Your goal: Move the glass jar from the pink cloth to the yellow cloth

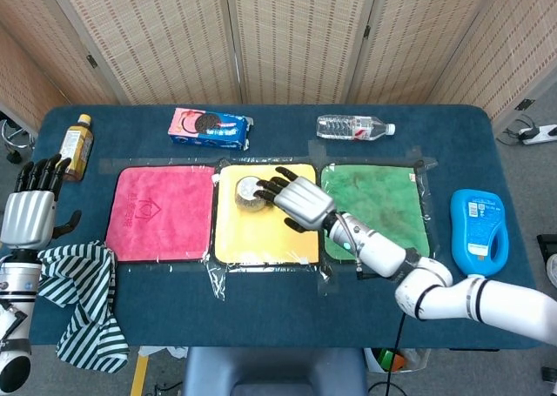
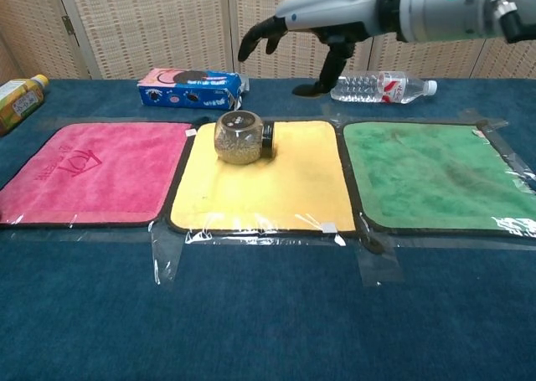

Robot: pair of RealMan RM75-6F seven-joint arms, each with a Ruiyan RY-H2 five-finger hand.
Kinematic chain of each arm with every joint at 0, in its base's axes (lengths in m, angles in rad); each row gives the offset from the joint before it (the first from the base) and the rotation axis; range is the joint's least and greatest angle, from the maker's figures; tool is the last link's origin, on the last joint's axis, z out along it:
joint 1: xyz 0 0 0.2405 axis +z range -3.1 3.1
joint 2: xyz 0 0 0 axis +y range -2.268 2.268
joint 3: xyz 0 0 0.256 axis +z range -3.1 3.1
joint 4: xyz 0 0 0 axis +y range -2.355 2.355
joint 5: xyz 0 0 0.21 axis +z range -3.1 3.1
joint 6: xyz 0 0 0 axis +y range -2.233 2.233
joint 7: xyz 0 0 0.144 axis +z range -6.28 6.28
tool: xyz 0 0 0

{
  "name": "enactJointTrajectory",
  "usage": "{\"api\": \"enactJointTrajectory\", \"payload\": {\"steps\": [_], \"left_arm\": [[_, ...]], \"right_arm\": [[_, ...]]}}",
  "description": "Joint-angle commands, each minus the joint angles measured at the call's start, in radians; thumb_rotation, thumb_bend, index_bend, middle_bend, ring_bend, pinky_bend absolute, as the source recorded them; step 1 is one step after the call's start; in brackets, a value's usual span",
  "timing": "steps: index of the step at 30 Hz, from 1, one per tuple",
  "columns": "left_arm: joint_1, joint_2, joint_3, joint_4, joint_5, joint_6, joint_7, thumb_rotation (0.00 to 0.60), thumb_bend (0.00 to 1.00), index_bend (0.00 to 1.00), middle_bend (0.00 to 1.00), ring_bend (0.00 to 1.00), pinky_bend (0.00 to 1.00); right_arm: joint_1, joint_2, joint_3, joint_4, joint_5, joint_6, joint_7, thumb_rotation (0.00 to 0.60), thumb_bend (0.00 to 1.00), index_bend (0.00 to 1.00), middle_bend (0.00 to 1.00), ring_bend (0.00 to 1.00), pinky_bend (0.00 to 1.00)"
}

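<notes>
The glass jar, filled with brownish grains and capped in black, lies on its side at the back of the yellow cloth. The pink cloth to its left is bare. My right hand hovers open above the yellow cloth, just right of the jar and well above it, holding nothing. My left hand is raised open at the table's left edge, seen only in the head view.
A green cloth lies right of the yellow one. At the back are a cookie box, a water bottle and a tea bottle. A blue container sits far right; a striped cloth hangs at left.
</notes>
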State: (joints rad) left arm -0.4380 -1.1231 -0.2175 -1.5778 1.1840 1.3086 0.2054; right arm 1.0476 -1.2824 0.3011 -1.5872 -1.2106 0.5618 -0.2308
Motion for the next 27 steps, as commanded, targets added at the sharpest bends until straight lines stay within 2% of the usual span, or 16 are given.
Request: {"api": "enactJointTrajectory", "payload": {"steps": [1,13,27], "left_arm": [[0.008,0.005,0.002,-0.009,0.008,0.008,-0.001,0.6,0.35,0.09,0.09,0.08,0.08],[0.035,0.014,0.009,-0.026,0.019,0.025,-0.003,0.6,0.35,0.09,0.09,0.08,0.08],[0.063,0.025,0.013,-0.026,0.025,0.033,-0.026,0.6,0.35,0.09,0.09,0.08,0.07]], "right_arm": [[0.082,-0.094,-0.012,0.108,0.089,-0.037,-0.073,0.6,0.47,0.16,0.12,0.14,0.04],[0.24,-0.276,-0.071,0.366,0.263,-0.096,-0.138,0.6,0.48,0.17,0.14,0.15,0.04],[0.344,-0.437,-0.102,0.619,0.309,-0.157,-0.118,0.6,0.51,0.2,0.15,0.15,0.04]]}}
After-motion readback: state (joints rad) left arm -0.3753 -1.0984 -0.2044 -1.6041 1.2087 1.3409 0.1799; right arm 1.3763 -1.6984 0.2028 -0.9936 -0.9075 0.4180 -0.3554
